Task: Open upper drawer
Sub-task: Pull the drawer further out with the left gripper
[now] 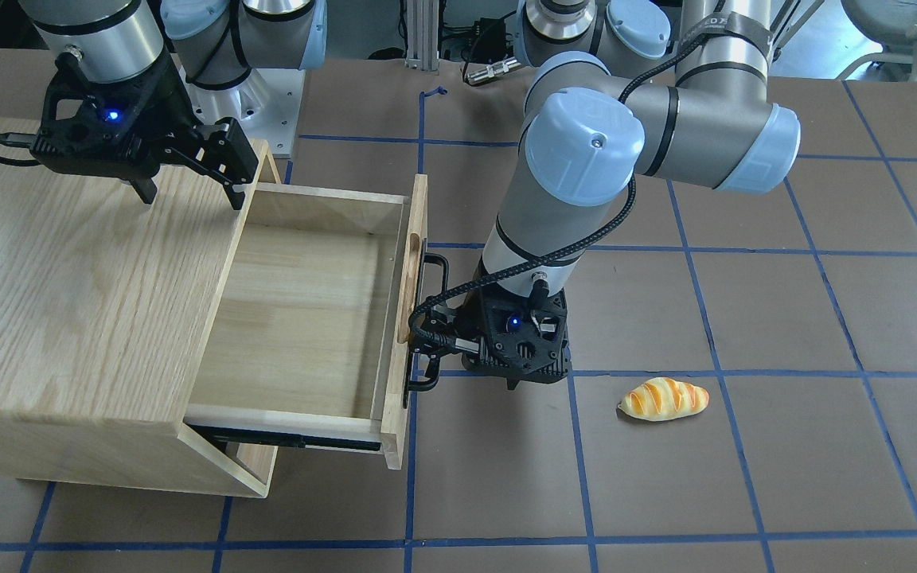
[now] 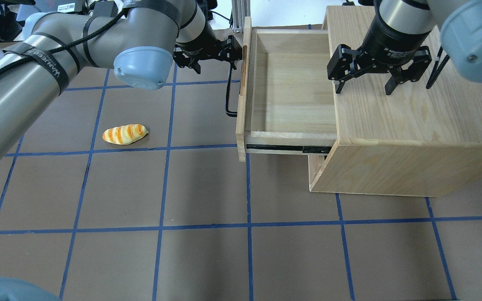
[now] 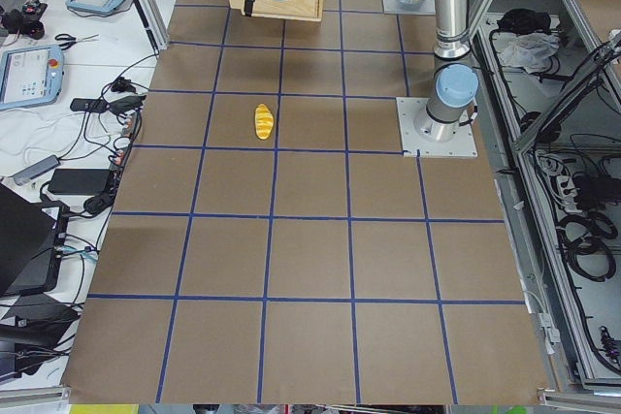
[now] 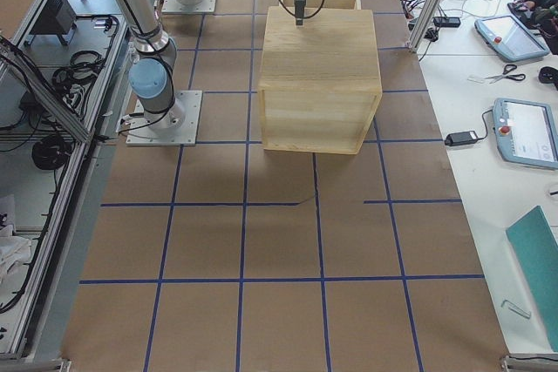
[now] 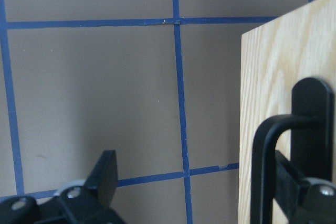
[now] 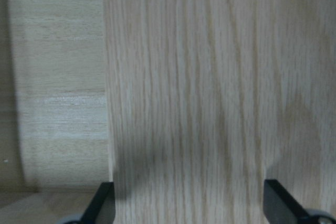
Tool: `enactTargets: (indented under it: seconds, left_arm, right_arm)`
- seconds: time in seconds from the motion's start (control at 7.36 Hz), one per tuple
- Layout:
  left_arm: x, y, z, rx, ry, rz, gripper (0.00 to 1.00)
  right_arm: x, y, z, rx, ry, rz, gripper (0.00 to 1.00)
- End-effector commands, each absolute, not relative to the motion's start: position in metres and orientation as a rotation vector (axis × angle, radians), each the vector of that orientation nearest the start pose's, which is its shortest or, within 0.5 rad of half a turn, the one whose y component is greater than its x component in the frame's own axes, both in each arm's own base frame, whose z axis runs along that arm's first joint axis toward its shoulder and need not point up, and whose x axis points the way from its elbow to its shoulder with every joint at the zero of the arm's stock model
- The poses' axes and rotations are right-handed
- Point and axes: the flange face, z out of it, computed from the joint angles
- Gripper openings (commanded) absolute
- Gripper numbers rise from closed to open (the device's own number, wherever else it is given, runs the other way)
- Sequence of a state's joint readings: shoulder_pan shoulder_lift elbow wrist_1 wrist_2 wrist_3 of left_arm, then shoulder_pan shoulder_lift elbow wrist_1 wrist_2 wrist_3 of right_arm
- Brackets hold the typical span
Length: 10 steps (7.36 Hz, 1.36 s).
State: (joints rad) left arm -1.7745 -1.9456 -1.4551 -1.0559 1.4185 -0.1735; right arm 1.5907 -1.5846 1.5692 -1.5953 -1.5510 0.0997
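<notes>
- Bread [image 2: 124,134]: a striped orange-and-yellow loaf lies alone on the brown, blue-taped surface [image 2: 203,188], well left of the cabinet and apart from both arms.
- Left tool [image 1: 425,344]: at the far end of the handle [image 2: 227,98] as the overhead view shows it. It is released, its fingers [image 5: 106,174] standing wide apart. In the wrist view one finger sits on the drawer side of the black bar and the other stands clear over the surface. The bar is between them, not clamped.
- Drawer [image 2: 293,92]: the upper one, drawn well out of the cabinet toward the left of the overhead view. Its front panel is far from the cabinet face, and a black slide rail [image 2: 287,147] is exposed along its near side. Inside, only the bare light-wood floor and walls show.
- Cabinet [image 2: 412,125]: an oak-grain box at the right of the overhead view, resting on the surface with the drawer projecting from its upper part.
- Right tool [image 2: 363,90]: pointing down over the cabinet top, close to the edge above the drawer. It is released, fingers spread and holding nothing. Whether the tips touch the wood cannot be told.
</notes>
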Motion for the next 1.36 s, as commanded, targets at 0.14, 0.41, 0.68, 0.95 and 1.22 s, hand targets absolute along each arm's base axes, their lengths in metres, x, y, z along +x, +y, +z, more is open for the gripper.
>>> enactTargets:
  seconds: [0.14, 0.41, 0.68, 0.95, 1.22]
  left_arm:
    - [-0.263, -0.618, 0.386, 0.117, 3.306, -0.365, 1.0]
    - [-0.26, -0.619, 0.385, 0.11, 3.288, -0.363, 1.0]
    - [-0.26, -0.616, 0.391, 0.085, 3.289, -0.361, 1.0]
    - [-0.258, -0.609, 0.418, 0.034, 3.295, -0.312, 1.0]
    - [-0.258, -0.605, 0.436, -0.045, 3.301, -0.295, 1.0]
  right_arm:
    - [0.145, -0.487, 0.498, 0.124, 3.116, -0.06, 1.0]
    - [0.145, -0.487, 0.498, 0.124, 3.118, -0.06, 1.0]
    - [0.145, -0.487, 0.498, 0.124, 3.116, -0.06, 1.0]
    - [0.145, -0.487, 0.498, 0.124, 3.116, -0.06, 1.0]
    - [0.145, -0.487, 0.498, 0.124, 3.116, -0.06, 1.0]
